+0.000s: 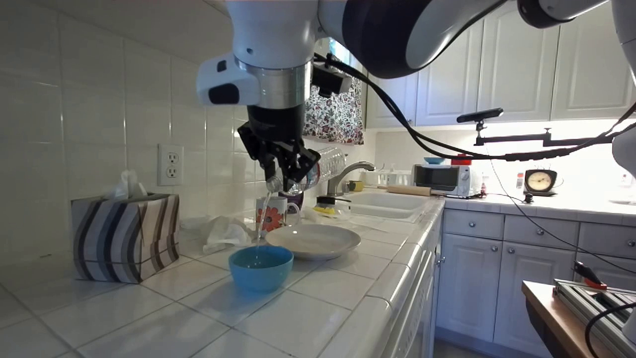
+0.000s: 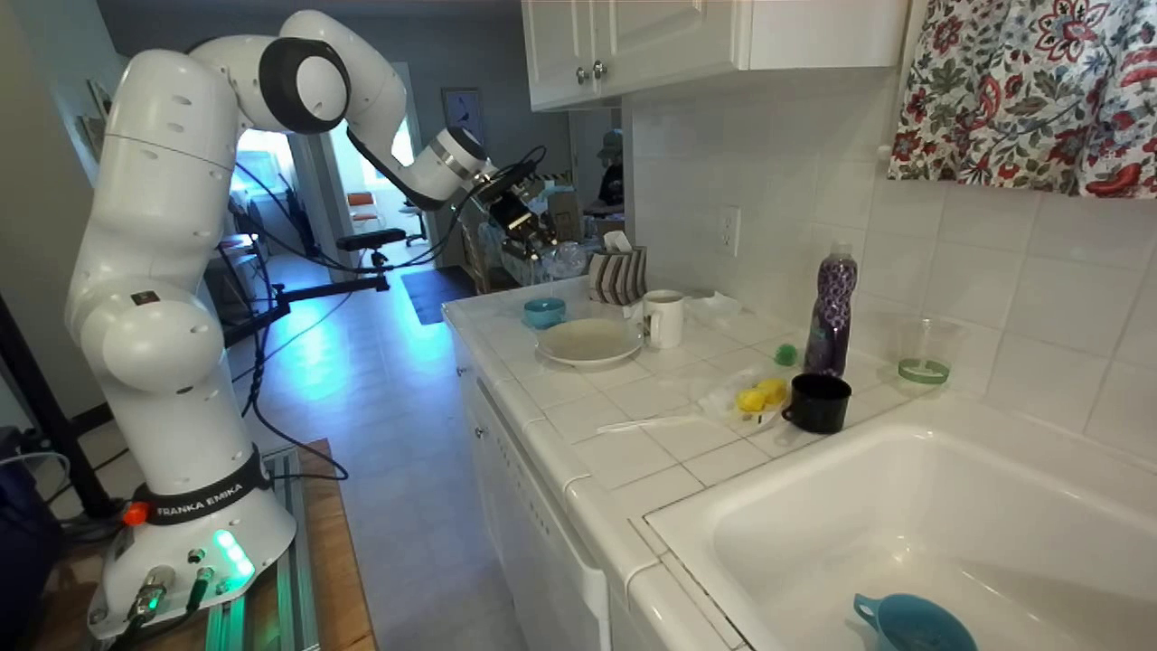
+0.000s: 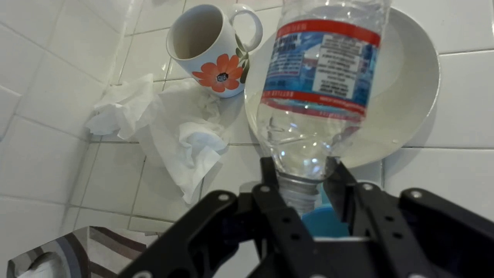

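A clear plastic bottle (image 3: 320, 65) with a red and blue label hangs in the air above the worktop (image 1: 298, 323), tipped so that its uncapped, threaded mouth sits lower than its base. The hand (image 3: 301, 170) is clamped on the bottle's neck, pressing it from both sides. From the mouth a thin stream of water (image 1: 267, 209) falls into the blue bowl (image 1: 261, 276), which stands upright just below.

By the look of it, the work is partway through: the bottle is gripped, lifted and tilted, and pouring is under way; the bottle is not yet levelled or released. How full the bowl is, and how much the bottle holds, I cannot tell.

Just beside the bowl a pale plate (image 1: 323, 248) lies flat, and near that stands a white mug (image 3: 216, 77) with an orange flower. Crumpled tissues (image 3: 185, 135) lie near the mug, and a striped tissue box (image 1: 107, 243) stands near the bowl.

Farther out, near the sink (image 2: 795, 524), are a black cup (image 2: 818, 404), some yellow pieces (image 2: 764, 395) and a dark purple bottle (image 2: 827, 316). A blue cup (image 2: 917, 624) is in the sink.
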Controlling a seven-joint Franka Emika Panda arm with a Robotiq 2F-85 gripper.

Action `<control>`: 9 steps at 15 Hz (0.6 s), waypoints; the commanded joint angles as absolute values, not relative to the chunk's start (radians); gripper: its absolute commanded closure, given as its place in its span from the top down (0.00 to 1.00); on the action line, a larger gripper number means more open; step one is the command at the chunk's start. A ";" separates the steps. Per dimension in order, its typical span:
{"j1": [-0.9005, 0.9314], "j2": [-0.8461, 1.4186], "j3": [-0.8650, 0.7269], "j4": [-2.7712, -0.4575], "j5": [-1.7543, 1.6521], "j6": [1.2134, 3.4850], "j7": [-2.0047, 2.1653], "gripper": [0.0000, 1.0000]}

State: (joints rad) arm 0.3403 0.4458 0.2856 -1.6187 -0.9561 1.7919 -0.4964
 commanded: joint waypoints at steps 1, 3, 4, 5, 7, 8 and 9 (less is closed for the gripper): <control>0.356 0.482 0.284 -1.550 -0.931 1.740 -0.561 0.11; 0.360 0.490 0.286 -1.536 -0.927 1.726 -0.583 0.11; 0.362 0.493 0.286 -1.530 -0.927 1.718 -0.592 0.11; 0.363 0.496 0.287 -1.526 -0.926 1.713 -0.600 0.11; 0.367 0.499 0.287 -1.520 -0.926 1.704 -0.614 0.11; 0.369 0.502 0.288 -1.515 -0.925 1.698 -0.622 0.11; 0.371 0.504 0.289 -1.512 -0.923 1.692 -0.632 0.11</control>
State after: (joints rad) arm 0.3583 0.4788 0.2874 -1.5625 -0.9561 1.7384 -0.5789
